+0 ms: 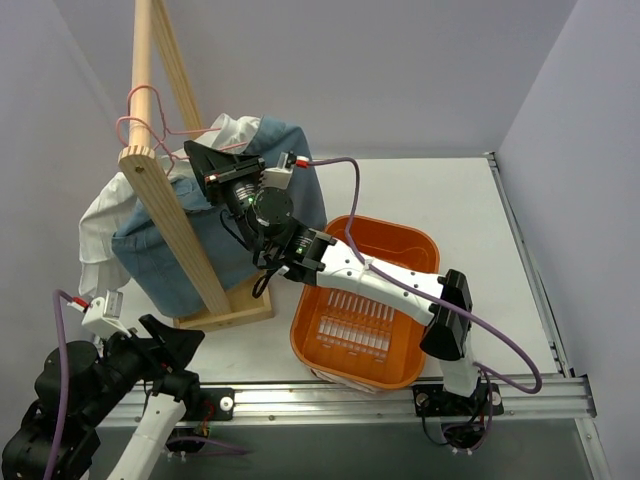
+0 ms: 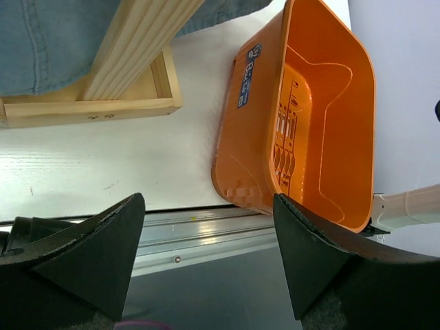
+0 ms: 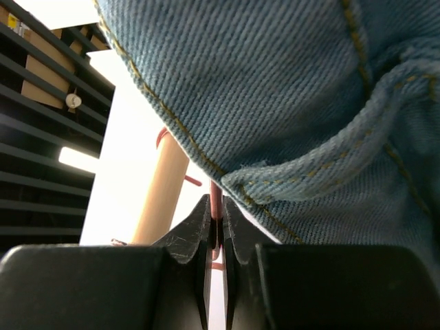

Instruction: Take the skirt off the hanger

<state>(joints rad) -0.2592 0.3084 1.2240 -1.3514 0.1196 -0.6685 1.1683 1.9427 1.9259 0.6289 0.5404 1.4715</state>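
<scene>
Pinching the pink hanger between its tips, my right claw is clenched on the wire, reaching up at the left of the table where the wooden rack stands. The skirt is blue denim with tan stitching, and it hangs on that hanger, draped across the rack's slanted post. From my right wrist I see its hem and a folded seam just above my fingers, the cloth close over them. A white cloth hangs behind the skirt on its left side.

My left claw is released, with its jaws wide apart and nothing between them. It hovers over the near edge of the table, well apart from the skirt.

The orange basket sits right of the rack's base, beside my right arm. On its outer wall there is a blue sticker with pale lettering — too blurred for me to read. Small dark marks on the base are too tiny to make out.
</scene>
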